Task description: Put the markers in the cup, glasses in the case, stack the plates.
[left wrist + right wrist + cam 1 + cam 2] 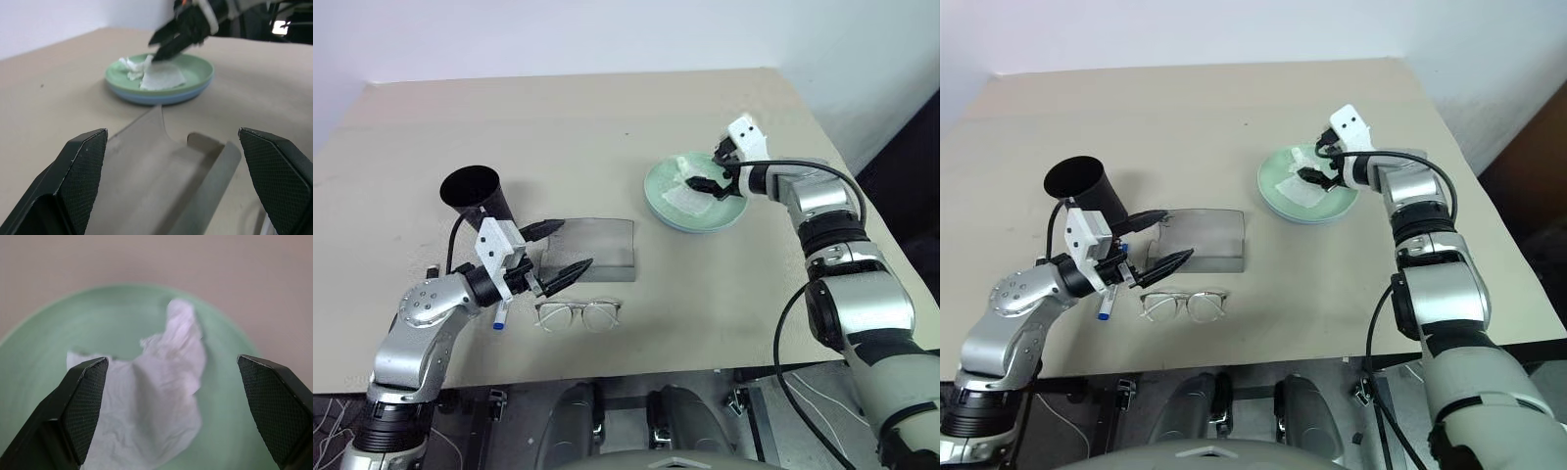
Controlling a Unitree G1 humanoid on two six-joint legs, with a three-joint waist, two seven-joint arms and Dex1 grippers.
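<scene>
The mint green plate [658, 201] sits on top of the light blue plate [146, 98] at the right of the table, with a crumpled white tissue [161, 396] lying in it. My right gripper [713, 176] hovers open just over that tissue. The grey case [597, 250] lies open in the middle. My left gripper [560, 253] is open at the case's left end, holding nothing. The black cup [470, 196] stands behind the left hand. The glasses [578, 315] lie in front of the case. A marker with a blue end [498, 319] pokes out from under the left hand.
The table's front edge [607, 377] runs close in front of the glasses. The right edge [862, 186] passes near the plates. A wide stretch of bare tabletop [568, 127] lies beyond the cup and case.
</scene>
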